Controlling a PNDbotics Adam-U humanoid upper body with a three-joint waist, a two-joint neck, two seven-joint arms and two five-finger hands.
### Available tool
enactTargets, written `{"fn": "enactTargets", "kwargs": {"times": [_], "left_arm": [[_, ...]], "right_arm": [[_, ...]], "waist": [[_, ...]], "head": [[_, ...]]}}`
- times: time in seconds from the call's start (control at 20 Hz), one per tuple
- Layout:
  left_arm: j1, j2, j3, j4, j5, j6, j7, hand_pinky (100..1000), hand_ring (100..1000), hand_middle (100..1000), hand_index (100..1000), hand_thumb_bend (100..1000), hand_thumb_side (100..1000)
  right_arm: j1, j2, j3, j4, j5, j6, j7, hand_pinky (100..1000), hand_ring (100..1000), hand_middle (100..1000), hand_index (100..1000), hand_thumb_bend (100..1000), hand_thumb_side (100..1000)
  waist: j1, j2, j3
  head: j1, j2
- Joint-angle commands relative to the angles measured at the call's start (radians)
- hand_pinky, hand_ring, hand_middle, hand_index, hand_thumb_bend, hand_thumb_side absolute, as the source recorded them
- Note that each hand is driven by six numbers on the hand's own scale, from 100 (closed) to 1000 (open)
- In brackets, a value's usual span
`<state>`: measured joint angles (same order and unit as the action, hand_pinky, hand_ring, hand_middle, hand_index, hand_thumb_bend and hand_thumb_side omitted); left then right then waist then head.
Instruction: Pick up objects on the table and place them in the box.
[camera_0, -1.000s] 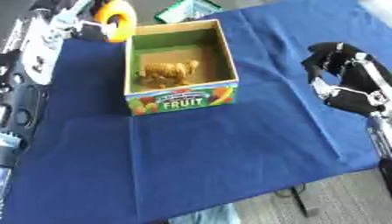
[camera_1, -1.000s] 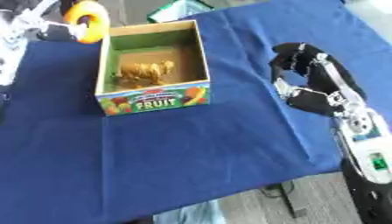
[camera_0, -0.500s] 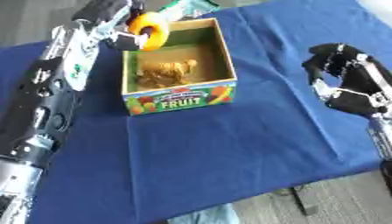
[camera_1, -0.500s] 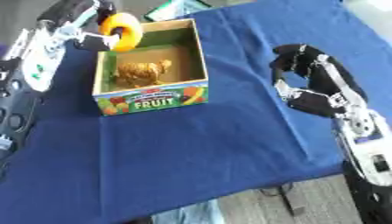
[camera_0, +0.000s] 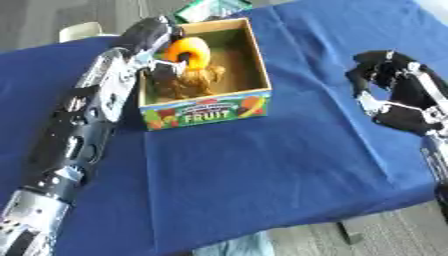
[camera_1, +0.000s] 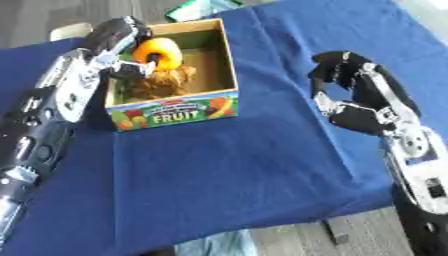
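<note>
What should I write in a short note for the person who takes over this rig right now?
Left hand: curled round the orange ring, holding it over the open fruit box.
Right hand: idle above the blue cloth at the right, fingers curled, holding nothing.
Done: a brown object lies inside the box.
Left: release the ring into the box. No other loose objects show on the cloth; something green lies behind the box.

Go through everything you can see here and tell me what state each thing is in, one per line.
Orange ring: held over the open box, not yet released.
Left robot hand: fingers curled on the orange ring.
Right robot hand: idle, fingers curled, holding nothing.
Fruit box: upright, open at the top, a brownish object inside.
Blue cloth: spread over the table.
</note>
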<state>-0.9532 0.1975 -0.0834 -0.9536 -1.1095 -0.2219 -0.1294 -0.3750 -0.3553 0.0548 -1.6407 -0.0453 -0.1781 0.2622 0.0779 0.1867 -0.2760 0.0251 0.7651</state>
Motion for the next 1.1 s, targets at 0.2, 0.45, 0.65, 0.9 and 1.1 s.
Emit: {"fn": "enactTargets", "kwargs": {"times": [0.2, 0.45, 0.65, 0.9, 1.1], "left_arm": [[-0.003, 0.01, -0.004, 0.011, -0.021, 0.001, -0.023, 703, 604, 608, 758, 291, 330], [-0.002, 0.038, 0.024, -0.004, 0.011, 0.017, -0.011, 776, 738, 780, 855, 573, 711], [-0.005, 0.078, 0.055, -0.046, 0.089, 0.037, 0.024, 819, 790, 838, 884, 618, 851], [0.01, 0.138, 0.077, -0.12, 0.227, 0.061, 0.032, 830, 787, 833, 882, 583, 894], [0.037, 0.188, 0.093, -0.2, 0.354, 0.089, 0.036, 824, 764, 810, 870, 556, 865]], "right_arm": [[-0.012, -0.009, -0.007, -0.01, -0.003, -0.003, 0.003, 723, 706, 579, 769, 100, 100], [-0.008, -0.007, -0.01, -0.009, -0.003, -0.002, 0.001, 723, 706, 580, 769, 100, 100], [-0.002, -0.007, -0.013, -0.008, -0.002, -0.001, -0.001, 723, 706, 580, 769, 100, 100], [0.008, -0.008, -0.017, -0.007, -0.002, 0.0, -0.004, 724, 706, 580, 769, 100, 100], [0.015, -0.008, -0.021, -0.007, -0.002, 0.001, -0.008, 724, 706, 580, 769, 100, 100]], "waist": [[-0.008, -0.014, 0.005], [-0.009, -0.02, 0.013], [-0.009, -0.026, 0.023], [-0.01, -0.034, 0.041], [-0.012, -0.038, 0.06]], "head": [[-0.004, 0.005], [-0.017, 0.005], [-0.031, 0.005], [-0.045, 0.005], [-0.055, 0.005]]}}
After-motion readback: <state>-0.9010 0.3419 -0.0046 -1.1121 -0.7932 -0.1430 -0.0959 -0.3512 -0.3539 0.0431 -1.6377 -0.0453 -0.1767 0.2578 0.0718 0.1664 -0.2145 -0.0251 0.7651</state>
